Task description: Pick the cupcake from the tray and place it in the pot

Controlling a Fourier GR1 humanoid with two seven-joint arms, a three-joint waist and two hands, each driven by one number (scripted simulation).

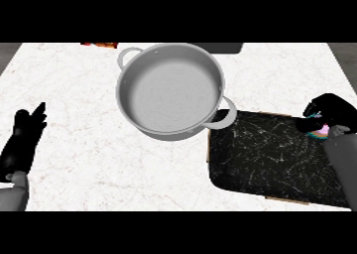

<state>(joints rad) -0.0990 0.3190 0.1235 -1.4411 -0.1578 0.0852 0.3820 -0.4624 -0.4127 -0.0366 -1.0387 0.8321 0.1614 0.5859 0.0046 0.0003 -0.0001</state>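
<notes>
Cupcake at right edge of scene, mostly hidden: only a bit of pink and teal showing beneath right hand, fingers curled round it, above far right part of black marbled tray. Grey pot left of tray, near handle just reaching tray's far left corner. Left hand resting at left edge on white counter, fingers straight, holding nothing.

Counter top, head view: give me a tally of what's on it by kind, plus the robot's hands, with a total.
Pot: 1
Tray: 1
Cupcake, in the right hand: 1
Hands, counting the resting left hand: 2
Partly hidden things at the far edge, one reddish, one dark: 2
Total: 7
</notes>
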